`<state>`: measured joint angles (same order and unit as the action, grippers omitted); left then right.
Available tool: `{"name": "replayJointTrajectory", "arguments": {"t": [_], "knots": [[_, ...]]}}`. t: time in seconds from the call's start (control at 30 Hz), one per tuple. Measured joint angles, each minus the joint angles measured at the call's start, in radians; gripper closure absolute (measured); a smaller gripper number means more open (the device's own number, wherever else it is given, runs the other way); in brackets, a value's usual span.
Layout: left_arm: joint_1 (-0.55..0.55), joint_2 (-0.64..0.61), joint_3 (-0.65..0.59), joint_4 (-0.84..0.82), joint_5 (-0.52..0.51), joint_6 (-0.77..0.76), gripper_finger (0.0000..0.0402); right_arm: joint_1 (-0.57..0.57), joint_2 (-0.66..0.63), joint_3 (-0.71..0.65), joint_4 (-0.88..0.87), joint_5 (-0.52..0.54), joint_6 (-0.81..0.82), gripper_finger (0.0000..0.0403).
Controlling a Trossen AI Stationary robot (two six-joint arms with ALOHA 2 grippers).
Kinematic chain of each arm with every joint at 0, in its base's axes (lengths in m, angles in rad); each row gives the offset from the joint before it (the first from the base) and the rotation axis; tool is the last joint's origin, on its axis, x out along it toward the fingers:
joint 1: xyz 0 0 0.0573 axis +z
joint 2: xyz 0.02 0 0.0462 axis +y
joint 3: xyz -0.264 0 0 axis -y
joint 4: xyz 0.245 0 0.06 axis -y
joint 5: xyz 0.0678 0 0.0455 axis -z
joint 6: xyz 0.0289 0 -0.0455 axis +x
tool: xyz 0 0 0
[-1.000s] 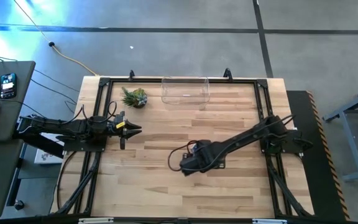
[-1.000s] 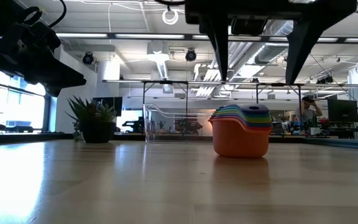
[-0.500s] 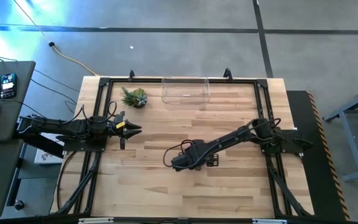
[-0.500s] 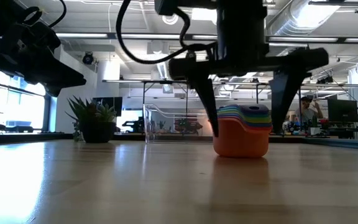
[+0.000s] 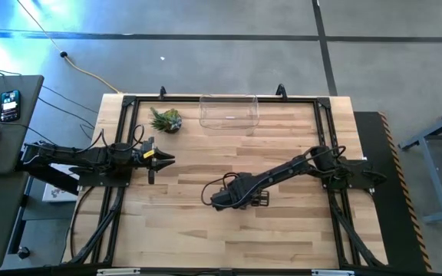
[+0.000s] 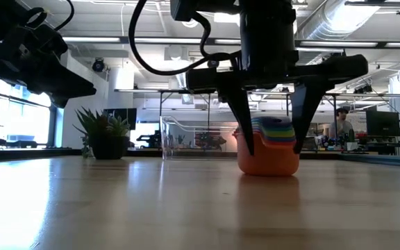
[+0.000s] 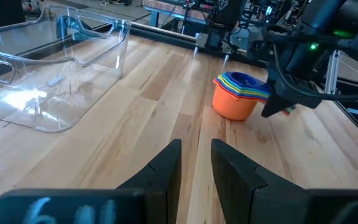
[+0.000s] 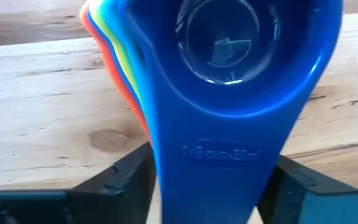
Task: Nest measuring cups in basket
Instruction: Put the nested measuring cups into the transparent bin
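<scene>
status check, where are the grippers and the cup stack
Right gripper open, fingers astride cup stack mid-table. Left gripper idle at left edge. Basket empty at far edge; nothing blocking.

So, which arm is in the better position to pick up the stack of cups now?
Right. The right gripper hangs open astride the nested measuring cups, fingers either side. The left gripper waits at the table's left edge, far from them.

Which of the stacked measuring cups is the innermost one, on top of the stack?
The blue cup: it sits inside all the others, while the orange cup is outermost, on the table.
</scene>
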<state>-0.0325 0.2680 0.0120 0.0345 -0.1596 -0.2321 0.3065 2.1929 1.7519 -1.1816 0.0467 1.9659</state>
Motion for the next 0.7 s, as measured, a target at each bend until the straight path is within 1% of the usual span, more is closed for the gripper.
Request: {"name": "replayJointTrajectory", "arguments": {"t": [0.17, 0.27, 0.37, 0.7], "knots": [[0.000, 0.000, 0.000, 0.000, 0.000, 0.000, 0.0323, 0.000, 0.000, 0.000, -0.002, -0.006, 0.008, 0.0244], [0.000, 0.000, 0.000, 0.000, 0.000, 0.000, 0.0323, 0.000, 0.000, 0.000, -0.005, -0.013, 0.006, 0.0269], [0.000, 0.000, 0.000, 0.000, 0.000, 0.000, 0.0323, 0.000, 0.000, 0.000, -0.006, -0.024, -0.002, 0.0276], [0.000, 0.000, 0.000, 0.000, 0.000, 0.000, 0.0323, -0.013, 0.000, 0.000, -0.006, -0.058, -0.074, 0.0280]]}}
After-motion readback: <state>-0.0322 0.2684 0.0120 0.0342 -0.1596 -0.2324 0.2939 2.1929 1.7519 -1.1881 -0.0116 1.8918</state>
